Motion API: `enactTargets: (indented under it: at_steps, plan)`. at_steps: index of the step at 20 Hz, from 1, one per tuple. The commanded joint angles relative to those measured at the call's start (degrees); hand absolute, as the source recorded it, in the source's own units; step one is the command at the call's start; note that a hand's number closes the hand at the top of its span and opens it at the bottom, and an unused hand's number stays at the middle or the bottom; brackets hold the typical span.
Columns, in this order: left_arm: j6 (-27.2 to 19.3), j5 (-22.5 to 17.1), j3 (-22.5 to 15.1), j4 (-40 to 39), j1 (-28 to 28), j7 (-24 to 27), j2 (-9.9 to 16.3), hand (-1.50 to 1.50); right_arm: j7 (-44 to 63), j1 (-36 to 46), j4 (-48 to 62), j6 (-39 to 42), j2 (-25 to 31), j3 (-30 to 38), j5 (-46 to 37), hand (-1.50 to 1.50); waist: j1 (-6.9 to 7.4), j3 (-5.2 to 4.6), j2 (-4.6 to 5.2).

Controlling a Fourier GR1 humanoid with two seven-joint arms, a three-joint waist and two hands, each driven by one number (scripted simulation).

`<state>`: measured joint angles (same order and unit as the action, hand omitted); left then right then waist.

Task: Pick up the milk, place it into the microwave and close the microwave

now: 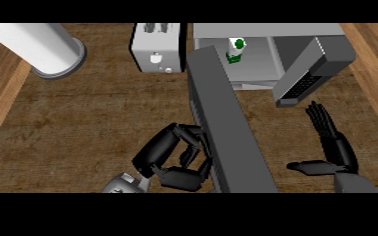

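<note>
My left hand [177,155] is down at the bottom of the view, fingers curled and pressed up against the outer face of the long dark grey microwave door [225,125]. It's not wrapped around anything as far as I can tell, just bunched against the panel, so I'd call it closed on nothing. My right hand [332,147] is on the other side of that door, low right, fingers straight and pointing up, thumb out to the side, holding nothing.

So where am I with this? The small white milk carton with the green label [235,51] is already standing inside the pale grey microwave [295,32], toward the left of the cavity, upright as far as I can see. Pick and place look done to me. What's left is the door: it's wide open, sticking out from the oven toward me across the wooden counter [88,110]. Left hand looks well placed to swing it closed.

Other stuff around: a white boxy toaster [156,47] sits just left of the microwave, very near the door's hinge end, and a big white cylinder [40,47] lies further left, well out of the way. There's also a dark grey slab with a keypad-looking strip [310,75] at the right of the cavity opening; can't tell exactly what part that is. My right hand sits just below it, so I'd keep it clear while the door swings. The carton looks far enough in not to catch.
</note>
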<state>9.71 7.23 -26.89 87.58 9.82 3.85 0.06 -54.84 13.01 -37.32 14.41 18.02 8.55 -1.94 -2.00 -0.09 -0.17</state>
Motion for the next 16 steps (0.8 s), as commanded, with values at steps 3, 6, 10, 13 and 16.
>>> enactTargets:
  at_steps: [3, 6, 10, 13, 16]
  plan:
    - [-9.9, -1.1, -6.5, -17.8, 8.6, 5.6, -0.1, 1.50, -2.3, -4.9, -10.4, 7.0, 4.2, -1.2, 2.0, -1.50, -1.01, -0.05, 0.24]
    - [-15.4, -2.1, -9.4, -24.1, 12.2, 9.4, -0.1, 1.50, -1.3, -6.4, -13.1, 10.9, 4.2, -2.6, 4.3, -1.50, -1.83, -0.07, 0.42]
    - [-23.1, -6.5, -12.4, -28.9, 12.0, 17.4, -0.1, 1.50, 1.1, -8.0, -20.3, 13.3, 5.7, -3.4, 8.2, -1.50, -3.64, -0.25, 0.53]
    - [-26.6, -10.5, -14.3, -32.3, 14.5, 20.4, -0.1, 1.50, 3.1, -9.2, -24.9, 14.3, 5.7, -4.6, 10.7, -1.50, -3.97, -0.24, 0.61]
    - [-28.2, -15.1, -17.3, -35.1, 17.5, 20.4, -0.1, 1.50, 5.5, -8.9, -28.5, 16.2, 7.6, -4.5, 14.0, -1.50, -4.78, -0.21, 0.87]
